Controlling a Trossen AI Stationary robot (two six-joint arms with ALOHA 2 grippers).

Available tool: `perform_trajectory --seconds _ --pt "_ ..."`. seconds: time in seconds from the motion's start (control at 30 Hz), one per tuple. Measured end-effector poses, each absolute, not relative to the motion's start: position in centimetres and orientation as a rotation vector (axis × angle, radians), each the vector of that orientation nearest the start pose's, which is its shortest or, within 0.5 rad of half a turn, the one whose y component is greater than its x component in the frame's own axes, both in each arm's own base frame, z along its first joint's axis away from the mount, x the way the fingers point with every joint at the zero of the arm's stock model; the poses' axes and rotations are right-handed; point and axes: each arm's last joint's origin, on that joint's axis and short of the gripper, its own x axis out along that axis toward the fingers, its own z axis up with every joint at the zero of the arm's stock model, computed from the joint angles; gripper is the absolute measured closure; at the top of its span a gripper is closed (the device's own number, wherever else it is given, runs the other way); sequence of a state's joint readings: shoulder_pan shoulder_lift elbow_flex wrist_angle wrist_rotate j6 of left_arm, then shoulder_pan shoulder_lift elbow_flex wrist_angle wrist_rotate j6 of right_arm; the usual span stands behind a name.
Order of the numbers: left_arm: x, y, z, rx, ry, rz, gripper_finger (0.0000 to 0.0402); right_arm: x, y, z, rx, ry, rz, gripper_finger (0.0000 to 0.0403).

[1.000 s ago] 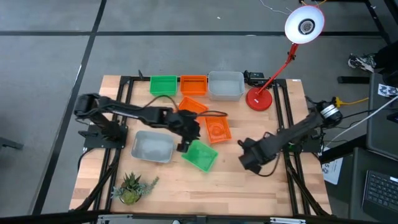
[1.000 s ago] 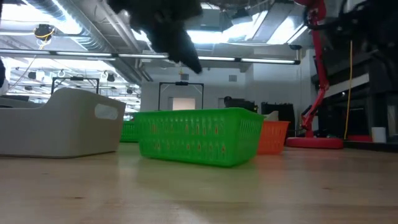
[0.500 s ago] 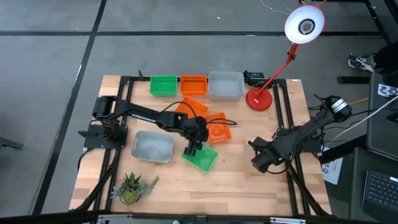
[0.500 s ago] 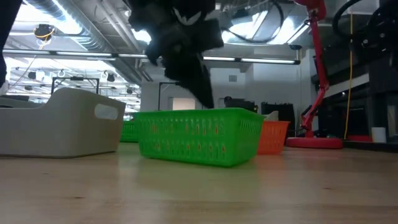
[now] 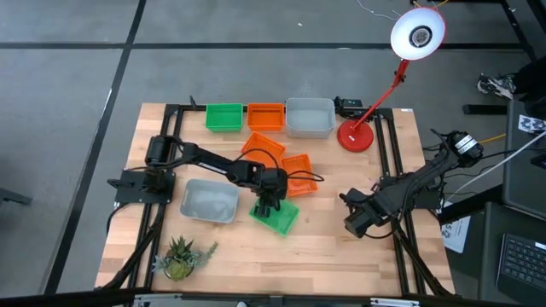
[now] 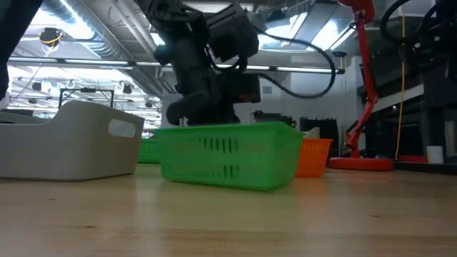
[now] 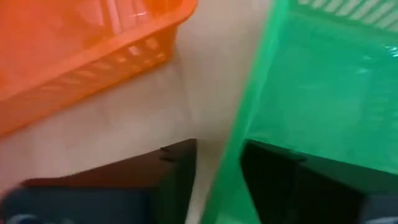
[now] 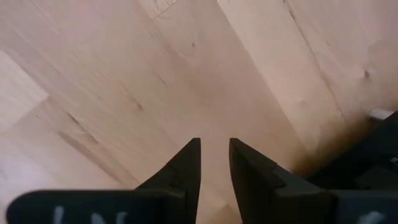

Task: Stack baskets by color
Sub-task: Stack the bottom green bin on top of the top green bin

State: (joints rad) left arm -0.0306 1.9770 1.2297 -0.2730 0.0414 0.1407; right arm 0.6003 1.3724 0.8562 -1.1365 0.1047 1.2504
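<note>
A green basket [image 5: 277,217] rests on its base on the table near the middle, shown close in the low view [image 6: 228,157]. My left gripper [image 5: 268,205] has come down on its far wall, slanting downward. It is open, with one finger [image 7: 177,177] outside that wall and the other [image 7: 280,180] inside. Beside it lie two orange baskets [image 5: 299,175] [image 5: 266,145] and a grey basket [image 5: 209,201]. A green [image 5: 224,117], an orange [image 5: 265,117] and a grey basket [image 5: 309,117] stand in a row at the far edge. My right gripper [image 5: 358,222] hangs over bare wood at the right, its fingers a narrow gap apart with nothing between them. My left gripper straddles the green basket's far wall [image 7: 227,155], one finger inside the basket and one outside, coming from above and the table's left at a slant. Whether either finger touches the wall, I cannot tell. The basket rests flat on the table.
A red lamp stands with its base [image 5: 355,136] at the back right. A small potted plant [image 5: 177,258] sits at the near left corner. Bare wood [image 5: 324,256] lies along the near edge.
My left gripper has come down and moved toward the table's right, tipping more steeply, until its fingers stand astride the green basket's far wall. My right gripper has drawn back a little toward the table's right edge and then kept still.
</note>
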Motion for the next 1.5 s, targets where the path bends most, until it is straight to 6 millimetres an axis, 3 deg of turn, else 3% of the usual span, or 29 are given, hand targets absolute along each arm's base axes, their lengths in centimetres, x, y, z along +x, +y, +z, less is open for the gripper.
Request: perform_trajectory --seconds 0.1,0.2,0.3,0.47,0.6,0.73,0.9,1.03,1.2,1.37,1.5 --pt "39.4 -1.7 14.3 0.110 1.017 -0.141 0.0376 16.9 11.2 19.7 0.401 1.473 -0.603 0.0318" --pt "38.8 -1.8 15.8 0.100 1.047 -0.136 0.0396 16.9 11.2 19.7 0.402 1.472 -0.601 0.0318" --pt "38.1 -1.9 19.0 0.126 1.065 -0.121 0.0400 16.9 11.2 19.7 0.402 1.472 -0.600 0.0318" --pt "35.7 -0.9 26.2 0.263 1.064 -0.032 0.0401 17.0 11.3 19.7 0.405 1.469 -0.597 0.0318" --pt "32.3 2.6 30.5 0.358 1.109 0.199 0.0401 17.1 11.3 19.7 0.411 1.463 -0.591 0.0318" --pt "29.0 8.5 32.9 0.400 1.151 0.426 0.0401 17.1 11.3 19.7 0.398 1.466 -0.575 0.0318" --pt "24.9 17.0 32.9 0.305 1.245 0.523 0.0401 17.2 11.4 19.7 0.401 1.460 -0.568 0.0318" --pt "21.9 22.0 31.6 0.200 1.294 0.512 0.0401 17.3 11.4 19.7 0.407 1.446 -0.560 0.0318" --pt "20.0 24.7 30.9 0.193 1.246 0.374 0.0401 17.3 11.4 19.7 0.407 1.446 -0.560 0.0318" --pt "19.3 26.5 29.8 0.236 1.297 0.358 0.0401 17.3 11.5 19.7 0.411 1.442 -0.558 0.0318" --pt "19.7 27.9 27.6 0.212 1.347 0.326 0.0401 17.4 11.5 19.7 0.415 1.437 -0.553 0.0318"
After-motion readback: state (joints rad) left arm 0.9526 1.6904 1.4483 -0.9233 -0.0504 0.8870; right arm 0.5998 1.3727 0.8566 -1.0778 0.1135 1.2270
